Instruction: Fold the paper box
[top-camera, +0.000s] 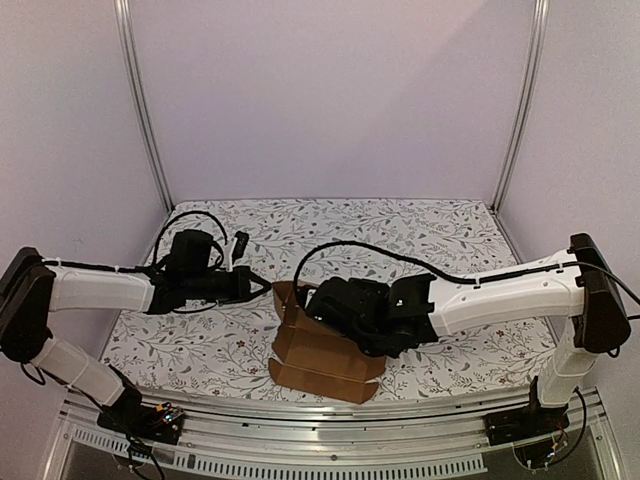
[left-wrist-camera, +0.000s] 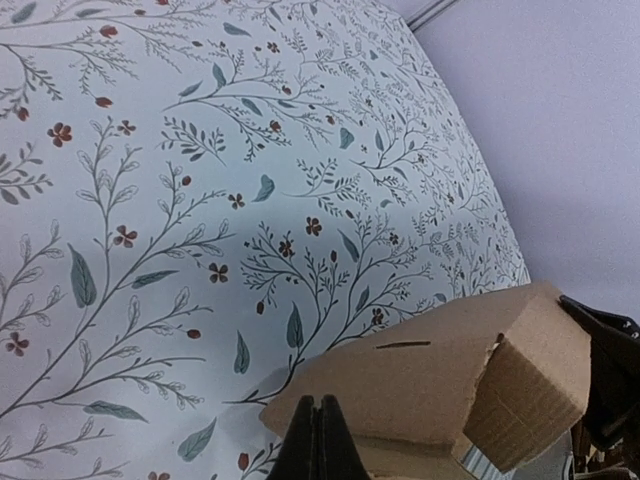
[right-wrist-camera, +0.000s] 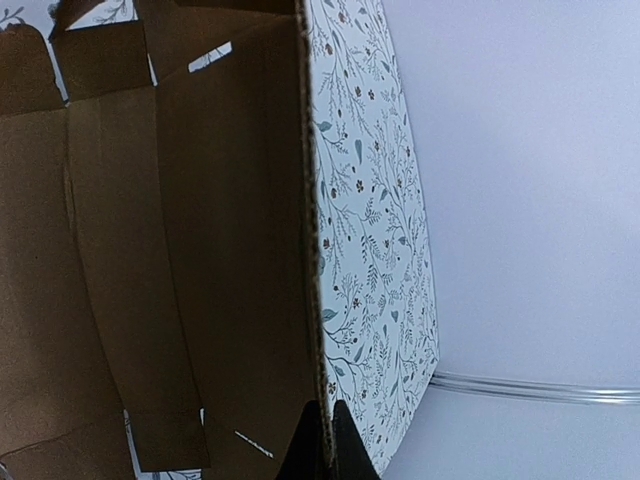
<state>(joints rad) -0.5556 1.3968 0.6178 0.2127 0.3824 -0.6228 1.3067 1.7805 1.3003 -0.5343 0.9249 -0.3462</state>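
- The paper box (top-camera: 325, 360) sits mid-counter (top-camera: 430, 225), close to the near edge. Its flat panels lie nearest, and one wall stands up behind them.
- The step in hand looks like raising and squaring that wall. The flat panels nearest the edge should be kept down as the hinge. A hard lift could slide or tip the whole sheet.
- The right claw (right-wrist-camera: 325, 445) is closed, with the thin top edge of the wall pinched between its tips. It would do best to swing the wall about its crease rather than drag it, so the score bends cleanly.
- The left claw (left-wrist-camera: 318, 435) is closed too, its tips at the edge of a slotted flap. Whether it pinches the flap or only presses it I cannot tell. A steady push there would brace the fold.
- The right arm (top-camera: 510, 285) is stretched low from its base across to centre, with the claw pointing left.
- The left arm (top-camera: 100, 290) has its elbow bent by its base and its forearm level. It reaches right, slightly farther back than the right claw.
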